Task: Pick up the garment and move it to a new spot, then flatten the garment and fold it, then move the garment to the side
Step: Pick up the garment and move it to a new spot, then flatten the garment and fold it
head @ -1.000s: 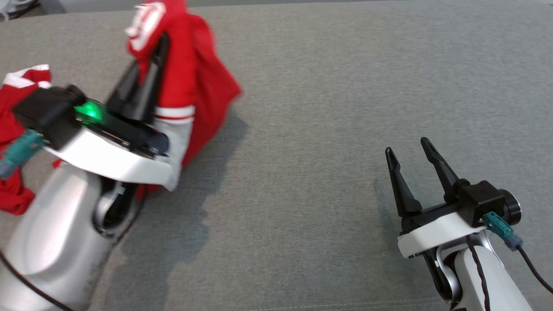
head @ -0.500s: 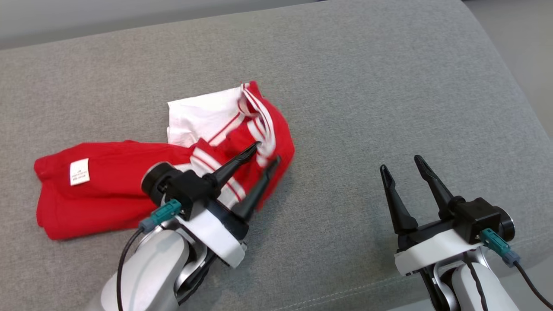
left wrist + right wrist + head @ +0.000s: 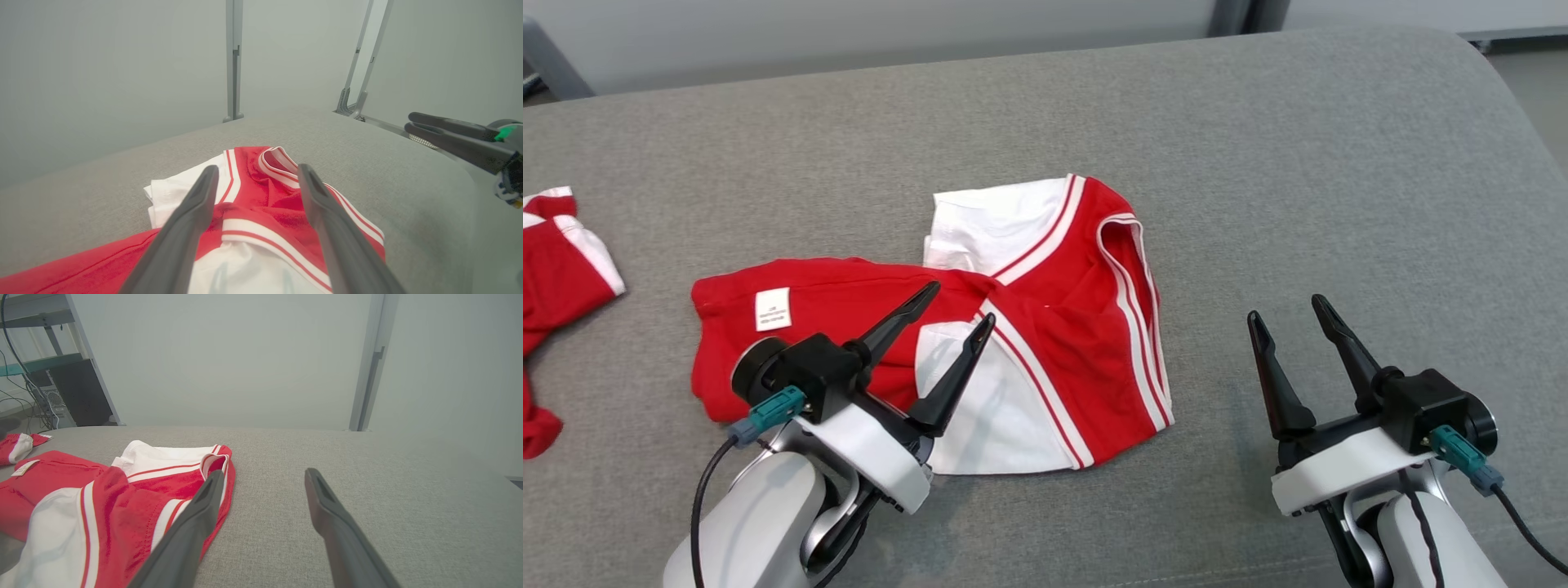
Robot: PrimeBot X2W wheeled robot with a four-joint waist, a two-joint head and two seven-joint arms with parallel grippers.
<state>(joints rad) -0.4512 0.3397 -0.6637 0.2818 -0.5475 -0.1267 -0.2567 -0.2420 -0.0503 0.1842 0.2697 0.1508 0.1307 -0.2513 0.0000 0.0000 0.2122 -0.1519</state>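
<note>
Nearest the robot, the left gripper point(image 3: 960, 302) stands spread wide with nothing in it, poised over the near-left part of the garment point(image 3: 1070, 327); whether its tips touch the cloth I cannot tell. Off to the right, the right gripper point(image 3: 1286, 306) is likewise spread wide and empty, above bare grey cushion point(image 3: 1298, 163), near the garment's right edge but apart from it. The garment, red with white panels and white stripes, lies rumpled and partly doubled over itself in the middle of the cushion. It has a white panel at its near edge, a red stretch running leftward with a small white label point(image 3: 773, 309), another white panel on the far side, and a striped opening towards the right. Well apart, at the cushion's left edge, lies a second red-and-white garment point(image 3: 560, 269). Beyond the cushion rises a pale wall point(image 3: 245, 355) with metal posts point(image 3: 234, 61), and off to the left a dark computer case point(image 3: 79, 392).
</note>
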